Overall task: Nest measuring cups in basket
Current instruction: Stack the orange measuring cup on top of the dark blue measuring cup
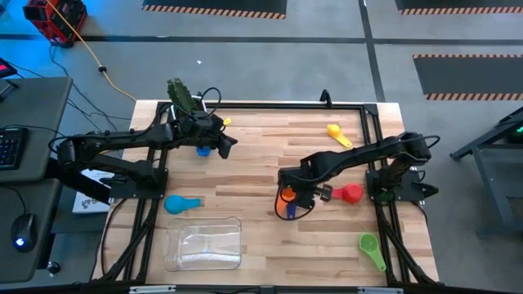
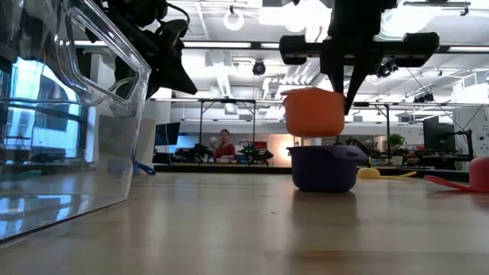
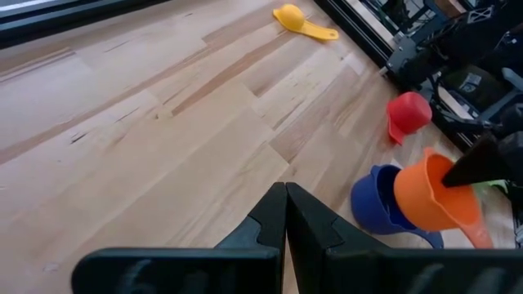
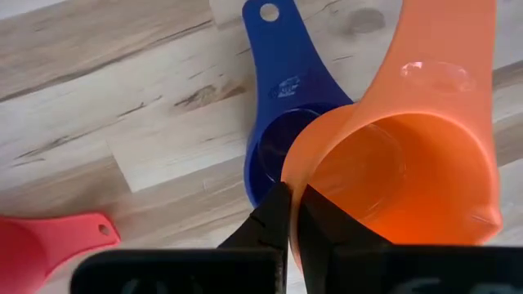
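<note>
My right gripper (image 1: 288, 194) is shut on an orange measuring cup (image 2: 313, 112), which hangs just above a dark blue cup (image 2: 325, 168) standing on the table. Whether the two cups touch, I cannot tell. My left gripper (image 1: 227, 144) hovers shut and empty near the far left, over a small blue cup (image 1: 203, 151). The clear basket (image 1: 204, 243) stands at the near left, with a light blue cup (image 1: 181, 204) lying on the table just beyond it. Red (image 1: 349, 193), yellow (image 1: 339, 135) and green (image 1: 372, 250) cups lie on the right. My right gripper pinches the orange cup's rim (image 4: 296, 175) at the bowl's side, one finger inside the bowl and one outside. The fingers come from above, pointing steeply down. The cup hangs upright and lifted off the table, its handle (image 4: 449, 49) sticking out level, over the dark blue cup (image 4: 282, 98).
A dark metal frame (image 1: 372, 114) runs along the table's far and right sides. A green cactus-like plant (image 1: 181, 94) stands at the far left corner beside my left arm. Bare wood lies between the basket and the stacked cups.
</note>
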